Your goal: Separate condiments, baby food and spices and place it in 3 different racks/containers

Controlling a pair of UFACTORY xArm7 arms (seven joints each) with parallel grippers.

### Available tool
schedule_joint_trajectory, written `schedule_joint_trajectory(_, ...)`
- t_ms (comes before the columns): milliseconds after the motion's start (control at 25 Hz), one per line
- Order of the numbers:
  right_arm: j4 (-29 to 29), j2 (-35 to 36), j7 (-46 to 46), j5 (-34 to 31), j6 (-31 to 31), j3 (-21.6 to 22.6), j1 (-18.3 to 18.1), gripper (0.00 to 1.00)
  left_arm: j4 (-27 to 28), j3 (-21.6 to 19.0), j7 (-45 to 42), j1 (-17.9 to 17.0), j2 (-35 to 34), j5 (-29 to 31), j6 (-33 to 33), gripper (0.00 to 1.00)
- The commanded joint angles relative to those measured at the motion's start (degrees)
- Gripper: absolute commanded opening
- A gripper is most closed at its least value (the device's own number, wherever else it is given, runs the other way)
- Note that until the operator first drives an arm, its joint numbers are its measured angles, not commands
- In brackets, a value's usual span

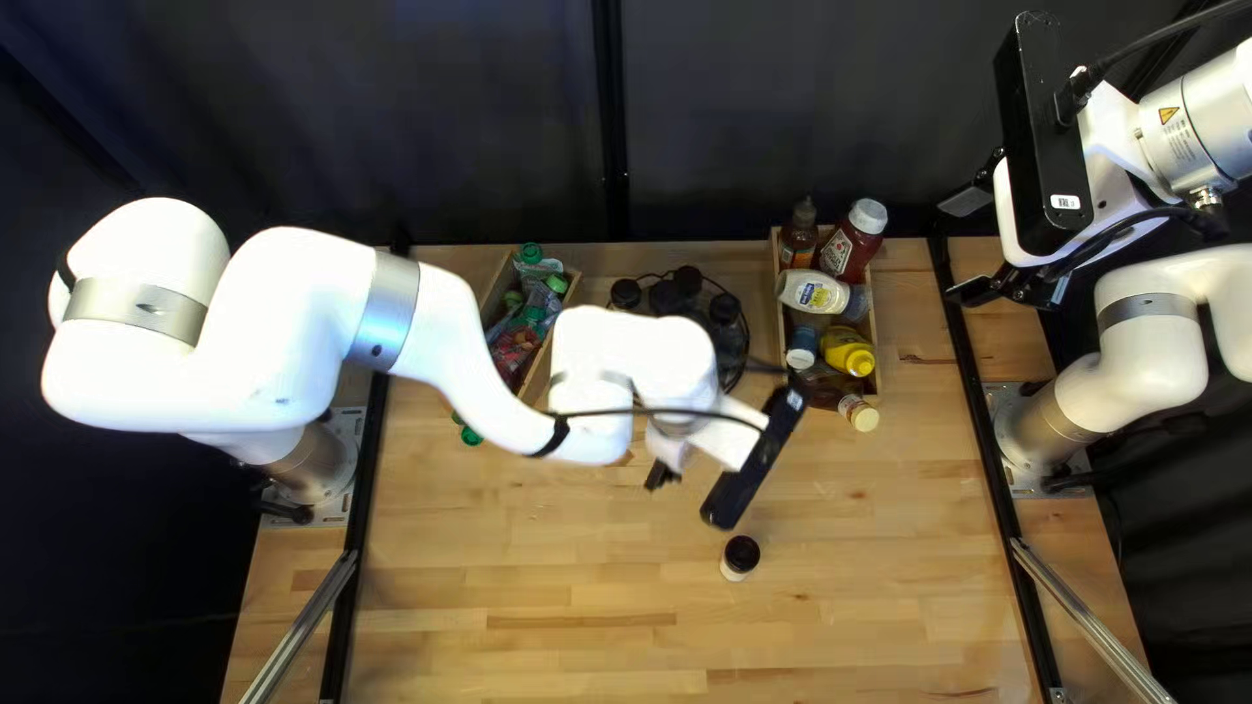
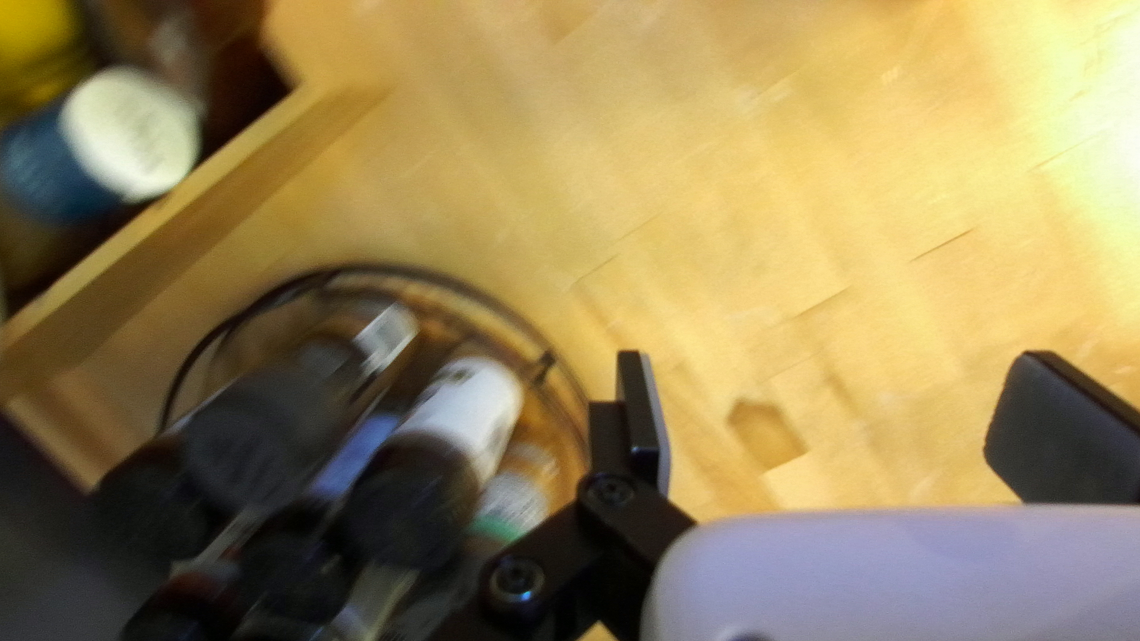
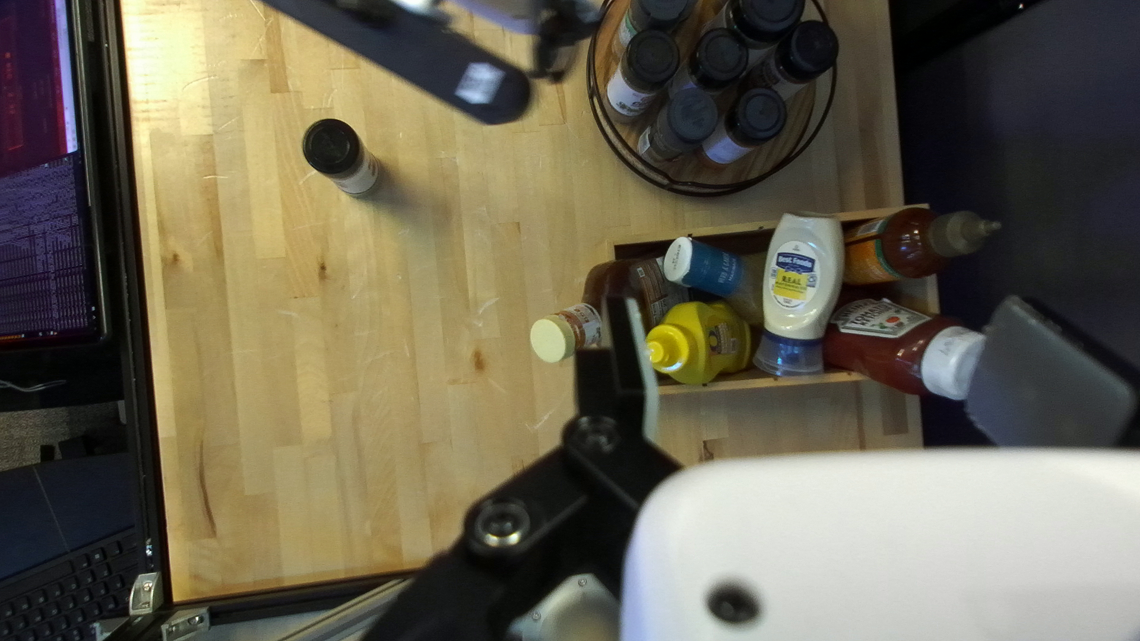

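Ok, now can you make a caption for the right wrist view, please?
One black-capped jar stands alone, while more jars crowd a round tray near a box of sauce bottles.

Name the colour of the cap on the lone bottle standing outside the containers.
Black; the cap shows best in the right wrist view.

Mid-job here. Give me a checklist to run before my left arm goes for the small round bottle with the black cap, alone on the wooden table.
1. Left tool open, nothing between its fingers: ok.
2. Small round black-capped bottle upright: ok.
3. Left tool lined up on it: not ok, the left wrist view doesn't show the bottle.
4. Right tool open and empty: ok.
5. Free slot in the round, black wire-rimmed wooden rack: cannot tell, part is out of view or covered.
6. Condiments fully inside the rectangular wooden box: not ok, the cream-capped bottle juts out.
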Motion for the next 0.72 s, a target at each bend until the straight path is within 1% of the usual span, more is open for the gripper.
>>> schedule_joint_trajectory(40,0.0,0.0,0.0,0.0,0.0,0.0,0.0,1.0,2.9,-2.3,0.2,-0.6,4.6,-2.3,-0.9,1.0)
schedule_joint_trajectory(240,0.0,0.0,0.0,0.0,0.0,0.0,0.0,1.0,9.1,-3.6,0.5,0.2,11.0,-3.6,0.5,1.0)
schedule_joint_trajectory(400,0.0,0.0,0.0,0.0,0.0,0.0,0.0,1.0,13.8,-3.9,-0.2,0.3,14.4,-4.0,1.7,1.0)
schedule_joint_trajectory(640,0.0,0.0,0.0,0.0,0.0,0.0,0.0,1.0,22.2,-4.1,-1.5,-0.1,18.9,-3.4,6.2,1.0)
schedule_joint_trajectory(680,0.0,0.0,0.0,0.0,0.0,0.0,0.0,1.0,22.7,-4.0,-1.7,-0.2,19.1,-3.3,6.6,0.95)
schedule_joint_trajectory(720,0.0,0.0,0.0,0.0,0.0,0.0,0.0,1.0,23.1,-3.9,-1.8,-0.2,19.2,-3.1,7.1,0.5)
